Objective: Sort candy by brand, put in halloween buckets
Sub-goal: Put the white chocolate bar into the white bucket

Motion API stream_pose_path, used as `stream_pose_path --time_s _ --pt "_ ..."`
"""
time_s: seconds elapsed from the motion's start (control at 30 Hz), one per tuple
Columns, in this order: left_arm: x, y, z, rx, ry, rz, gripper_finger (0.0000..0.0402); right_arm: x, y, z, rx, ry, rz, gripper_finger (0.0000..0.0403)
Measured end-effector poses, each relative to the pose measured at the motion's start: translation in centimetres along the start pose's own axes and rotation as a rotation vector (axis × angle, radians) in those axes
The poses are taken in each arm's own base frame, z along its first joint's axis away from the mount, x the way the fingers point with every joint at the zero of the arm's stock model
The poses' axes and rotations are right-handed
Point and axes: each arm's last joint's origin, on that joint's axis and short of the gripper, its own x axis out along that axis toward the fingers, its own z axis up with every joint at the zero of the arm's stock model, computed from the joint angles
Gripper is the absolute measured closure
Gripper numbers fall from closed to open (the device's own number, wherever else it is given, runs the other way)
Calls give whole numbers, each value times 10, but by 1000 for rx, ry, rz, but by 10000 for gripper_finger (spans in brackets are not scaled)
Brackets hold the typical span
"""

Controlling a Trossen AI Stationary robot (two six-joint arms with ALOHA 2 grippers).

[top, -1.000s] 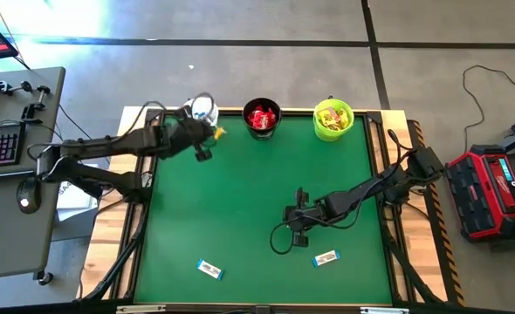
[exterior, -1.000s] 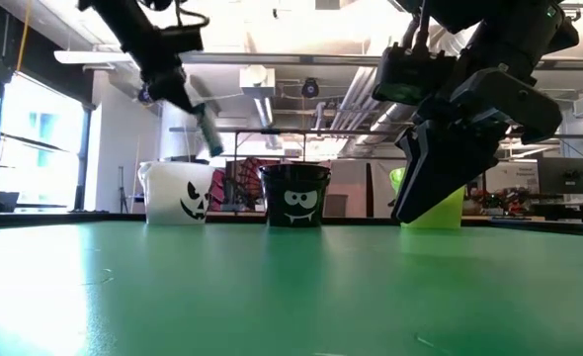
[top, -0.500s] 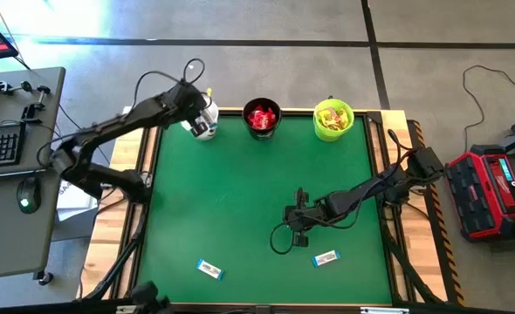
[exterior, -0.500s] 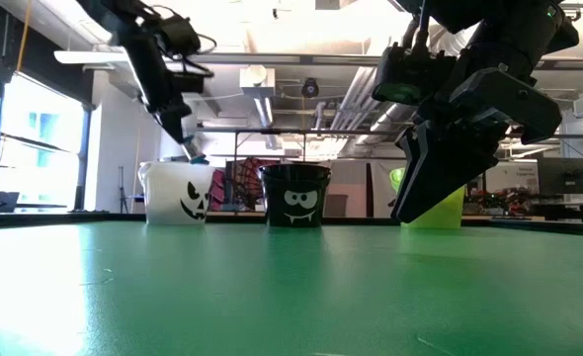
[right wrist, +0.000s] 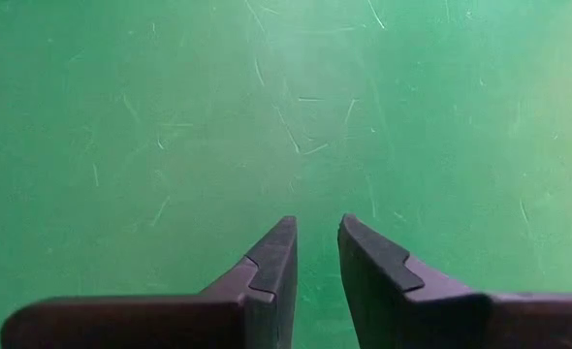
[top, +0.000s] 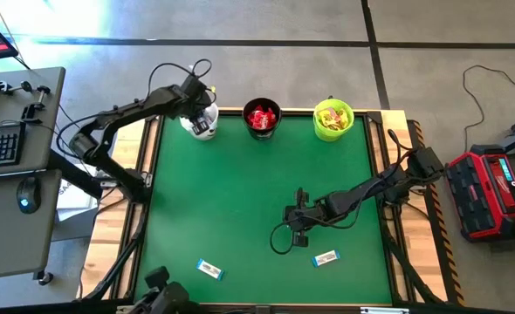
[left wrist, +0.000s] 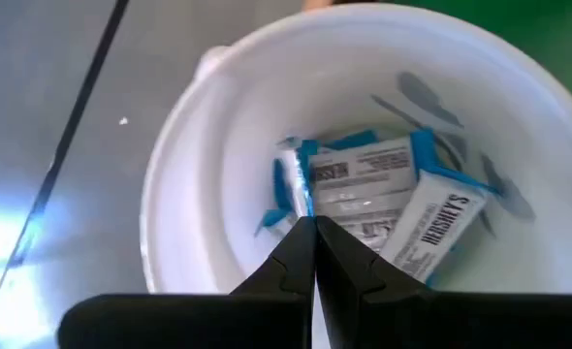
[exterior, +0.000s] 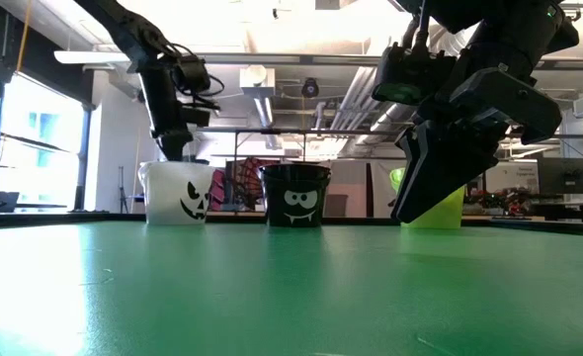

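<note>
White-and-blue bars (left wrist: 383, 189): several inside the white bucket (top: 202, 122), far left of the green table (top: 240, 201). Two more bars (top: 209, 269) (top: 326, 258) lie near the front edge. Black bucket (top: 262, 119) holds red packets; lime green bucket (top: 333, 119) holds yellow ones. Left gripper (left wrist: 315, 237): over the white bucket, fingers pressed together, holding a white-and-blue bar. Right gripper (right wrist: 317, 242): just above bare table right of centre, fingers slightly apart, empty.
</note>
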Motion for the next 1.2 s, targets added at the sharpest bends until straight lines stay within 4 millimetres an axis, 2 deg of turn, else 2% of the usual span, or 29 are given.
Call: stream_pose_path --time_s 0.2,0.37,0.53,0.67,0.83,1.0,1.1,1.2 --pt "0 -3 1 13 -8 -13 388 0 0 0 26 -2 -6 336" --pt "-12 -8 4 42 -52 -17 348 0 -1 1 57 -12 -7 336" --pt "-28 -22 9 40 -150 -91 304 2 -7 6 59 -19 38 336" --pt "-42 -44 11 65 -246 -165 285 -2 -4 2 23 27 69 349" --pt "-60 -82 14 192 -396 -197 284 -29 11 -8 1 72 75 398" --pt "-77 -121 18 344 -495 -265 284 -56 28 -21 64 115 97 388" --pt "-88 -143 19 426 -557 -310 284 -61 42 -30 83 139 124 383" --pt "-99 -162 18 483 -602 -347 284 -62 58 -40 79 180 168 361"
